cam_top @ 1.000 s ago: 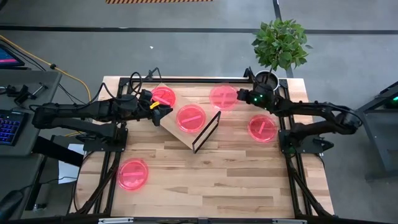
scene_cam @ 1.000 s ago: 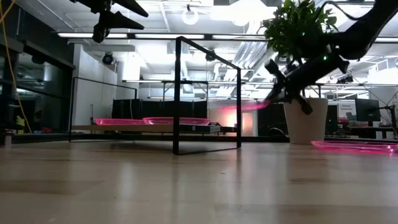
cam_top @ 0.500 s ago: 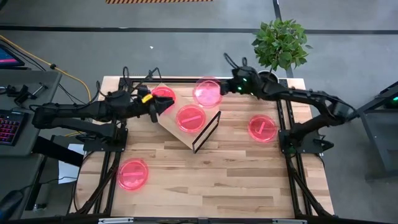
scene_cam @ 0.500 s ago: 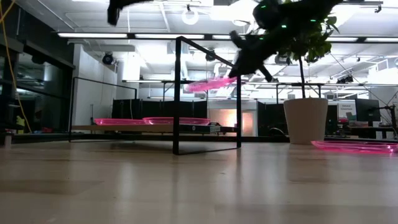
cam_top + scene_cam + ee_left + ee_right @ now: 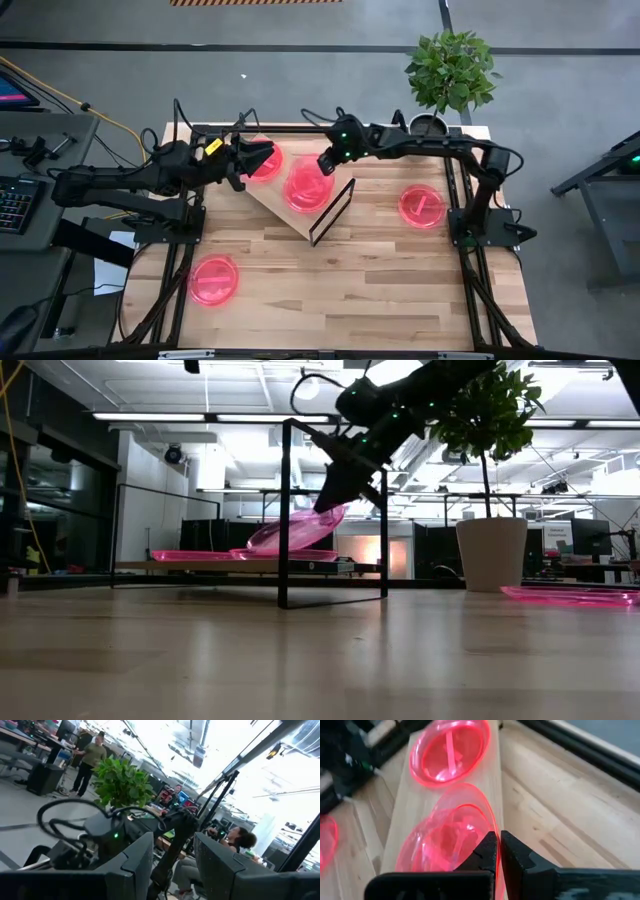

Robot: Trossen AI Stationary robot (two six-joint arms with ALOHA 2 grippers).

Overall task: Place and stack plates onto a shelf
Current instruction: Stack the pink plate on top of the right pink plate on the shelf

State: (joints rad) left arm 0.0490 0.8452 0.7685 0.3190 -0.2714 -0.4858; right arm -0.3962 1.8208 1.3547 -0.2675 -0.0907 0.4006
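Note:
The shelf (image 5: 283, 205) is a light wood board on a black frame (image 5: 285, 510) at the table's far middle. One pink plate (image 5: 266, 162) lies on its far left part, and also shows in the right wrist view (image 5: 449, 747). A second plate (image 5: 300, 555) lies on its middle. My right gripper (image 5: 326, 162) is shut on a third plate (image 5: 297, 528), tilted over the second. My left gripper (image 5: 258, 156) is open and empty, high above the far left plate; its fingers (image 5: 142, 862) show a gap. My right gripper pinches the plate's rim (image 5: 491, 831) between its two fingers, on the plate's raised side toward the table's right. The fingers slant down from the upper right. The plate (image 5: 303, 182) is tilted, and its low edge (image 5: 256, 545) reaches the plate lying on the shelf.
Another pink plate (image 5: 422, 206) lies on the table to the right, and one (image 5: 213, 280) at the near left. A potted plant (image 5: 452, 70) stands at the far right corner. People show in the room beyond (image 5: 92, 757).
My right gripper has carried its plate up and toward the table's left, then down over the shelf's middle plate. The plate has tipped from near level to steeply tilted. My left gripper has risen and drawn a little toward the far edge.

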